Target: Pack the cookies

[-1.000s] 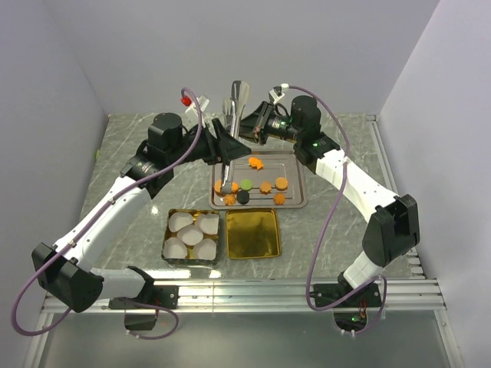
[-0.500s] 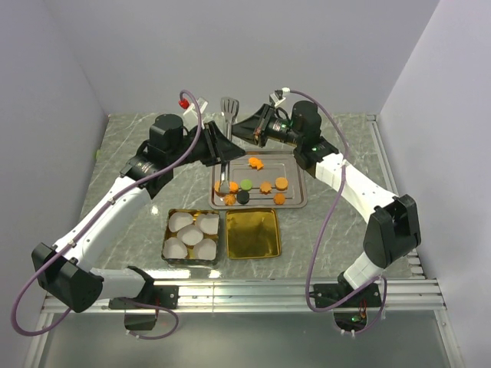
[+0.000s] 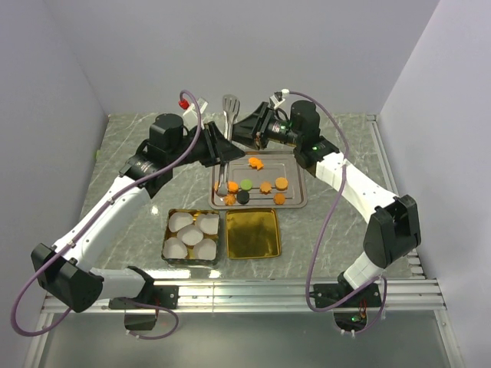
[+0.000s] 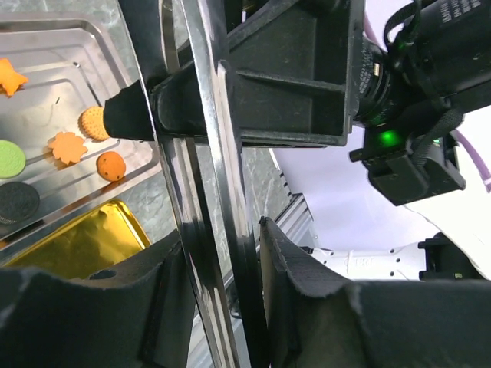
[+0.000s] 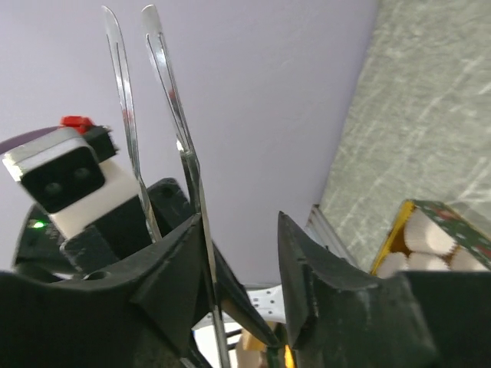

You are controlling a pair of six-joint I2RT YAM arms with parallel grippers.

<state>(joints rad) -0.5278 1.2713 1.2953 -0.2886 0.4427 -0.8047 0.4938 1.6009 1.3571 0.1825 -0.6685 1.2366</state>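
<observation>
Roughly nine cookies [image 3: 265,186] lie in the tray [image 3: 299,202] at frame centre; probably light and brittle, best pinched gently by their edges. Left gripper [image 4: 221,257] clamps the tongs [image 3: 229,107]; right gripper [image 5: 234,253] stands open.

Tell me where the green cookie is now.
In the top view, the green cookie lies in the silver tray, left of its middle, just beyond the black cookie.

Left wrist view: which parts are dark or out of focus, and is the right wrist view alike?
Left wrist view: the left gripper is a dark, soft mass near the lens; the tongs show bright streaks. Right wrist view: alike, right gripper in shadow, tongs glinting against the wall.
</observation>
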